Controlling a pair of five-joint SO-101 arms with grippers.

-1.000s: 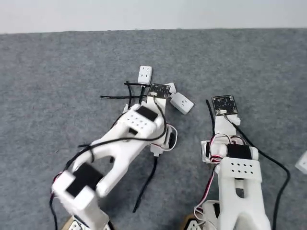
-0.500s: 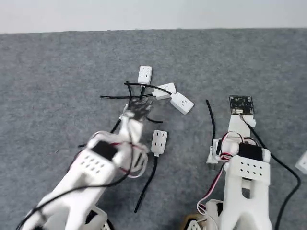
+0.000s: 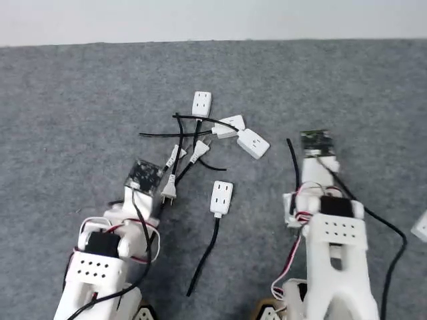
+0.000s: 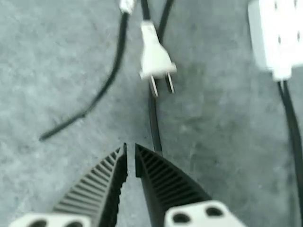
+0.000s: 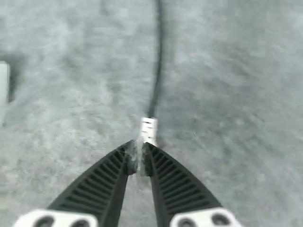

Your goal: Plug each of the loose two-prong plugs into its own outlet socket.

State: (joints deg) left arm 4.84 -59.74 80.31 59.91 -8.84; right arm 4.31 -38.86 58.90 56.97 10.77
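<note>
While the left hand [image 4: 130, 150] is hanging low over the grey bench [image 3: 80, 100] with its fingers all but together and nothing between them, the nearest plug [image 4: 155, 59] is lying just beyond the tips, its two prongs pointing back toward the hand and a black cable [image 4: 152, 113] running underneath. The single outlet [image 4: 277, 38] is sitting off to one side, apart from that plug. Over on the other arm, the right hand [image 5: 138, 153] is closed above the cable-end plug [image 5: 148, 127], not gripping it yet, with its black lead [image 5: 157, 61] trailing away across the bench. Up the bench, two more plugs [image 3: 198, 152] are lying among crossed cables near a cluster of three outlets [image 3: 253, 143]. The risks from here: the left fingers are too close to take the plug body, so a descent without parting them is likely to shove it along; a sloppy close could catch the cable underneath instead. The prongs are facing away from any socket, so the plug needs turning. On the right, that shallow tip grip could let the plug twist or slip once the lead starts dragging.
</note>
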